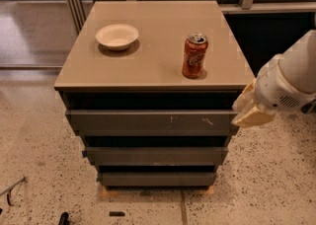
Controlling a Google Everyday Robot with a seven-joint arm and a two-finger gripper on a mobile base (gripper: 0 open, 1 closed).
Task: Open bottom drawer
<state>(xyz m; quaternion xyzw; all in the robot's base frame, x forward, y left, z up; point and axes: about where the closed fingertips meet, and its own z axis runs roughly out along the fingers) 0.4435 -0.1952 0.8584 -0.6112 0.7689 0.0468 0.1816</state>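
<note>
A cabinet with a tan top [148,66] holds three dark grey, handleless drawer fronts. The bottom drawer [157,178] is the lowest and narrowest front, and it sits shut just above the floor. Above it are the middle front [155,156] and the widest top front [148,120], which has white scratches. My gripper [249,110] is at the end of the white arm [291,76], beside the cabinet's right front corner at the height of the top front, well above the bottom drawer.
A white bowl [117,36] and a red soda can [194,56] stand on the cabinet top. Speckled floor [39,160] surrounds the cabinet. Small dark bits lie on the floor at the lower left [64,217]. A dark wall panel [266,36] is behind on the right.
</note>
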